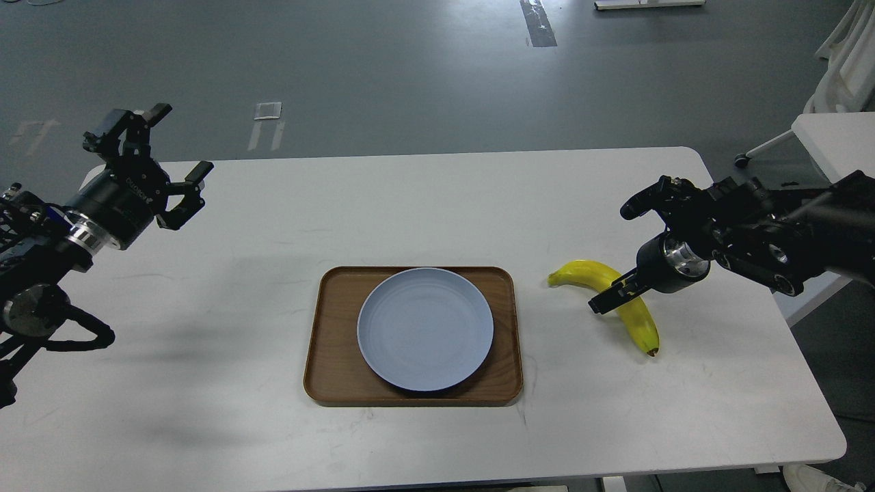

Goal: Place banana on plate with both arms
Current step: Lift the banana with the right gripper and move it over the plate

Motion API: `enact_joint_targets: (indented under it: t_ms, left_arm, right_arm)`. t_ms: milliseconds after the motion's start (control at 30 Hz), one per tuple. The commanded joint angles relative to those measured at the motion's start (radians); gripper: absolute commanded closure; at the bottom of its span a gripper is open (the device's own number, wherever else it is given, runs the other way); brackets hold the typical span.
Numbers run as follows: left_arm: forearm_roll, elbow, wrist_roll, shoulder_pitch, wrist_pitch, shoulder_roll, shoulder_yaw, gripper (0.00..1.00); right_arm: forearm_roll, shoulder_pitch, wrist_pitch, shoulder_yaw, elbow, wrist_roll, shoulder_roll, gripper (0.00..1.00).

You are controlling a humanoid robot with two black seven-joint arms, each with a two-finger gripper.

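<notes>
Left gripper (167, 160) fingers spread wide, empty. Right gripper (615, 253) fingers mostly closed, one overlapping banana (608, 277); contact unclear.

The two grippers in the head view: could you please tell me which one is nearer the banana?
The right gripper: one of its fingers crosses the banana. The left gripper hangs open beyond the tray.

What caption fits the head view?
Open left hand and mostly closed right hand flank the empty plate; banana on table.
</notes>
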Motion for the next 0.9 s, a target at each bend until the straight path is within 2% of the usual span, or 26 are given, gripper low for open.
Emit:
enact_joint_targets:
  t_ms: [0, 33, 167, 467, 867]
  left_arm:
    - [0.0, 0.0, 0.0, 0.0, 0.0, 0.0, 0.0, 0.0]
    - [0.0, 0.0, 0.0, 0.0, 0.0, 0.0, 0.0, 0.0]
    - [-0.002, 0.0, 0.0, 0.0, 0.0, 0.0, 0.0, 0.0]
    - [-0.003, 0.0, 0.0, -0.003, 0.0, 0.005, -0.002, 0.0]
    - [-0.009, -0.001, 0.0, -0.004, 0.0, 0.019, -0.011, 0.0]
  right_arm:
    - [0.0, 0.005, 0.0, -0.002, 0.001, 0.0, -0.01, 0.88]
    - [0.0, 0.012, 0.0, -0.002, 0.004, 0.0, -0.018, 0.92]
    - [0.006, 0.054, 0.0, 0.0, 0.017, 0.0, -0.041, 0.97]
    - [0.04, 0.236, 0.0, 0.084, 0.122, 0.0, -0.05, 0.97]
    - [0.221, 0.204, 0.0, 0.052, 0.094, 0.0, 0.26, 0.96]
